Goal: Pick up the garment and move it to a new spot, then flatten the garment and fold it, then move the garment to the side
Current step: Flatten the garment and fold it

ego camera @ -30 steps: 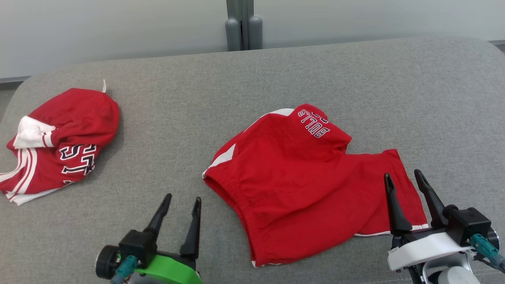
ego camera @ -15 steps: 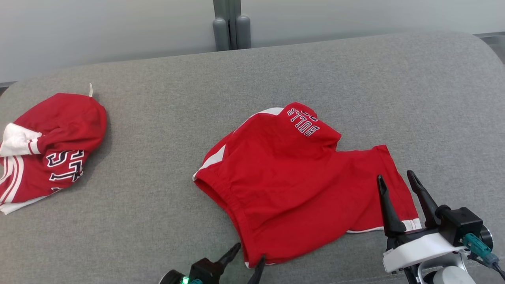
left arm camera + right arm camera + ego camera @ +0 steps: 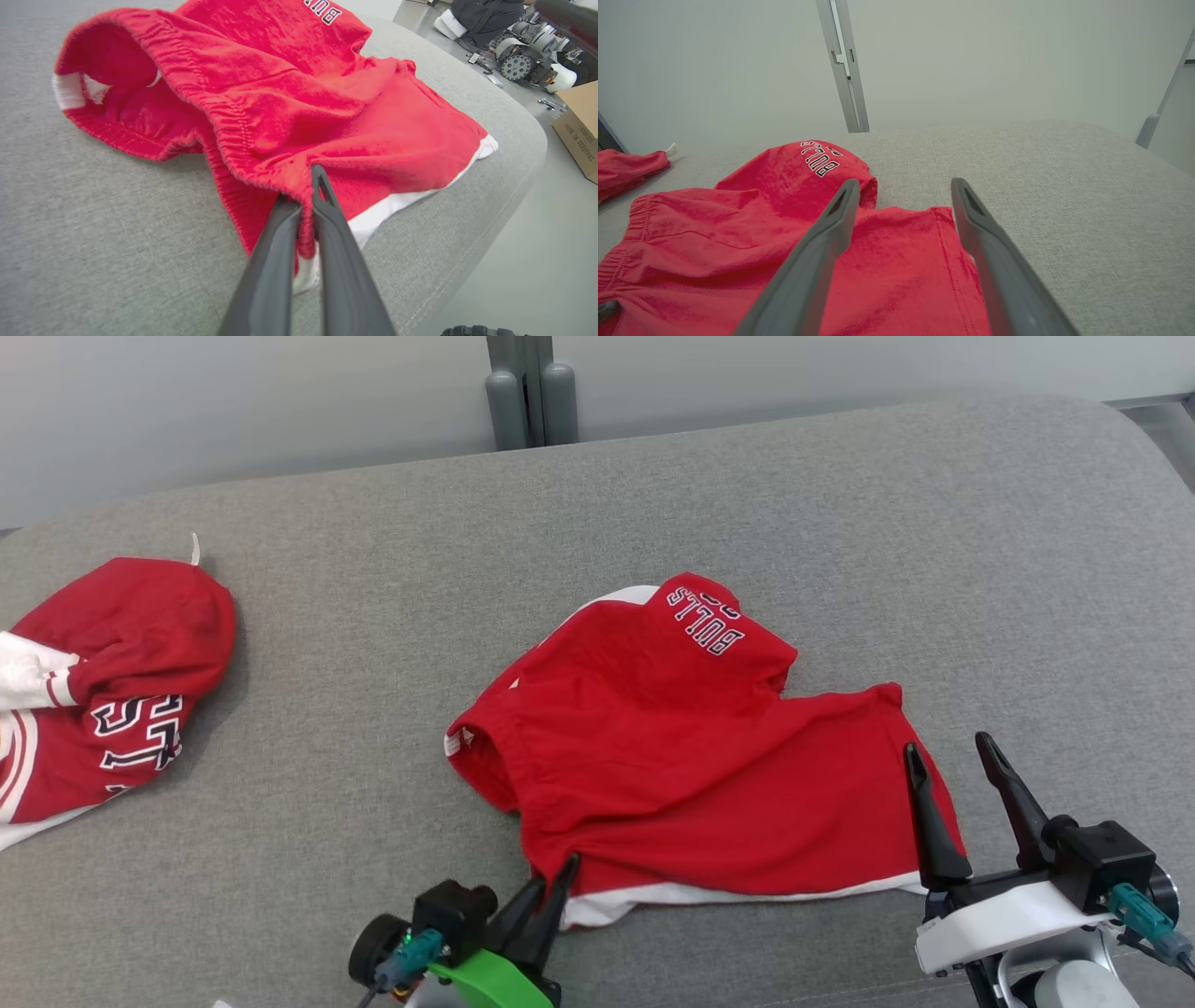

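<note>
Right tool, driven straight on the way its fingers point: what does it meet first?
Likely the pale panel behind the grey fabric cushion; the open right tool points almost level, above the red cloth shorts. Depth is unclear.

We log our green-mounted dark two-fingered left gripper (image 3: 554, 875) clamped onto red cloth garment (image 3: 672, 747); white-mounted right gripper (image 3: 948, 747) fingers spread wide

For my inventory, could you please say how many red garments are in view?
2: shorts in the middle, held by the left gripper; second garment at far left, partly cropped.
</note>
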Tool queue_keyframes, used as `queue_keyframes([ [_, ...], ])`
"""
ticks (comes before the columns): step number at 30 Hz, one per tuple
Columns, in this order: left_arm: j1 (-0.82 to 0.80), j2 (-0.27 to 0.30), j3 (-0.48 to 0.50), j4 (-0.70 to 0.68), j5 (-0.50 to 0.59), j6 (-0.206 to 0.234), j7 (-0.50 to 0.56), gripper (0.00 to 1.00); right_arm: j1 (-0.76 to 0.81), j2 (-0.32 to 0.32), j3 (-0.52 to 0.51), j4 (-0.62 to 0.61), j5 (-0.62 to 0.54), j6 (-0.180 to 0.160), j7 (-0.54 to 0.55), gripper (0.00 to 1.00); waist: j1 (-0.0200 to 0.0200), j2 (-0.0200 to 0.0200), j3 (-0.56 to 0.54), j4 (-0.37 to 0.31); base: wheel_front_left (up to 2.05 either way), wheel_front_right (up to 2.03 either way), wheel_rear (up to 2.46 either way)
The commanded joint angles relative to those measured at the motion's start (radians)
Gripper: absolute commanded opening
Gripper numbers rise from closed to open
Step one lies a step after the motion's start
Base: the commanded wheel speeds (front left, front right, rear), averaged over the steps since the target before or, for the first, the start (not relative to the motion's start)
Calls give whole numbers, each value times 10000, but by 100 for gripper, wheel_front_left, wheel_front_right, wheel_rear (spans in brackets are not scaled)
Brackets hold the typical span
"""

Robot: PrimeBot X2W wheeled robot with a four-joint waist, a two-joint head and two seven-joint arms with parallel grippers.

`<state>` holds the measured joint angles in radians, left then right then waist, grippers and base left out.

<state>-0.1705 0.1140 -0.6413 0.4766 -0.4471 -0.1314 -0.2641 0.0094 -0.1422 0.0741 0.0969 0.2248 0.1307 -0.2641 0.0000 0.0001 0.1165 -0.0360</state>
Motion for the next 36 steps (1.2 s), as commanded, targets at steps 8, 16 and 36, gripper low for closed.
queue_keyframes([
  [8, -282, 516, 1835, -266, 409, 17, -3, 0, -150, 69, 2, 216, -98, 1, -4, 100, 0, -1, 68, 6, 0, 0, 0],
  [16, -101, 385, 2398, -144, 678, 17, -4, 100, -111, 145, -65, 399, -99, 1, -4, 100, 0, -1, 6, -163, 0, 0, 0],
  [36, 1637, -84, 6155, -2631, 2165, 34, -3, 100, 483, 112, -138, -33, -282, 1, -4, 100, 0, -1, -987, 399, 0, 0, 0],
])
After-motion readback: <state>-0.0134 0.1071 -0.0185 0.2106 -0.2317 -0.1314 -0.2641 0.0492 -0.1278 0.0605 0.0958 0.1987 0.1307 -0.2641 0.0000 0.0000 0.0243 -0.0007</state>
